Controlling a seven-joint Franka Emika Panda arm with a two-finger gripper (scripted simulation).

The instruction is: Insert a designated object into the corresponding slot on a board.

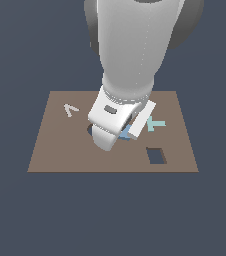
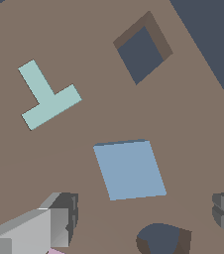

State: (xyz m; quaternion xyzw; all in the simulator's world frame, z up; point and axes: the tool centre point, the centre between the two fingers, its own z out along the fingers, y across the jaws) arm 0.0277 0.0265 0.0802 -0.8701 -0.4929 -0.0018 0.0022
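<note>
The light-blue square tile (image 2: 130,169) lies flat on the brown board (image 2: 193,134); in the exterior view only a sliver of it (image 1: 127,133) shows under the hand. My gripper (image 2: 143,214) is open and empty, hovering above the tile, with one finger (image 2: 59,218) on each side and the tile just off their line. In the exterior view the gripper (image 1: 116,131) covers the board's middle. The rectangular slot (image 2: 141,53) is apart from the tile; it sits near the board's front right in the exterior view (image 1: 156,155).
A teal T piece (image 2: 48,95) (image 1: 155,123) lies on the board beside the tile. The heart cutout (image 2: 161,239) is close by the tile, mostly hidden in the exterior view. A pale grey V piece (image 1: 71,109) lies at the board's back left.
</note>
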